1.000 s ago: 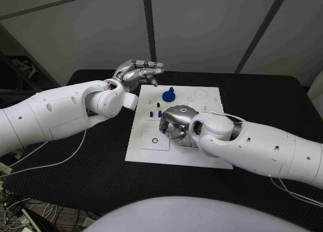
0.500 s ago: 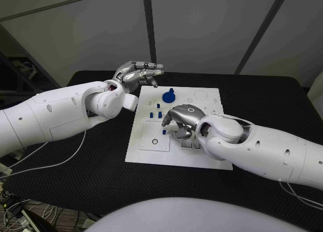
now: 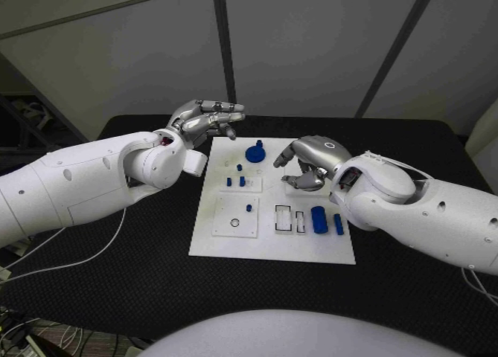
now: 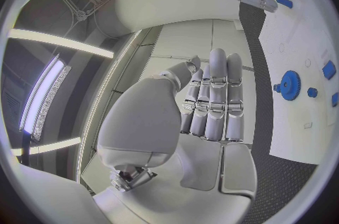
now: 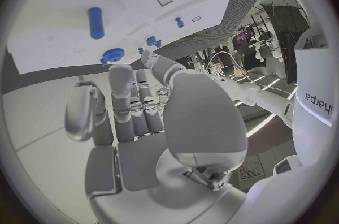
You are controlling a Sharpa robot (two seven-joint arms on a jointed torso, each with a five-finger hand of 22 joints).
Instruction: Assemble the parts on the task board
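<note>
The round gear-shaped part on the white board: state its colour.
Blue gear-shaped part; the left wrist view shows it best.

- I see the right robot hand (image 3: 308, 162) hanging over the task board (image 3: 272, 249) at its far right.
- Blue gear (image 3: 255, 152) lies flat between both hands.
- I read the near side of the table as open.

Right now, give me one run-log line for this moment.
left hand: empty, above table beyond board | right hand: empty, above white task board | blue gear part: on board
</note>
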